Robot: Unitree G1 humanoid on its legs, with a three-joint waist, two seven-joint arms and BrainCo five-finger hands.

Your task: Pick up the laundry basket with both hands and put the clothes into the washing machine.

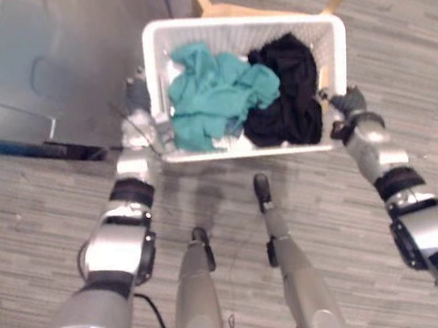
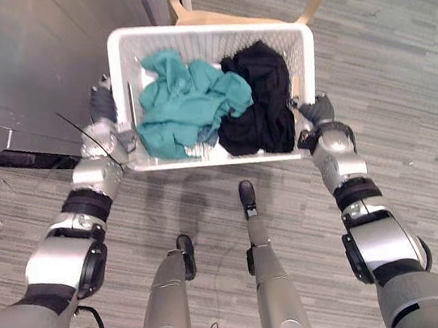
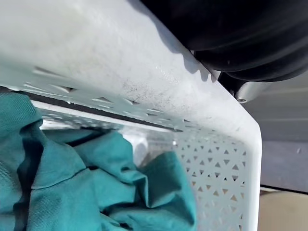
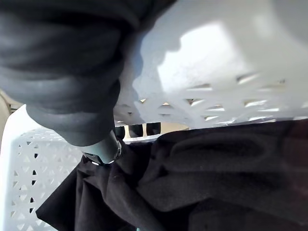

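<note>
I hold a white laundry basket (image 1: 240, 24) above the floor between both hands. Inside it a teal garment (image 1: 213, 91) lies on the left and a black garment (image 1: 287, 93) on the right. My left hand (image 1: 138, 114) clasps the basket's left rim (image 3: 120, 72), with the teal garment (image 3: 86, 192) just inside. On the opposite side, my right hand (image 1: 348, 109) grips the right rim (image 4: 216, 62). Its thumb (image 4: 103, 150) hooks over the rim beside the black garment (image 4: 216, 168).
The grey metal washing machine (image 1: 49, 57) stands at the upper left, its dark lower edge close to my left arm. A light wooden chair frame (image 1: 217, 5) shows just behind the basket. Striped grey floor (image 1: 398, 41) spreads out to the right.
</note>
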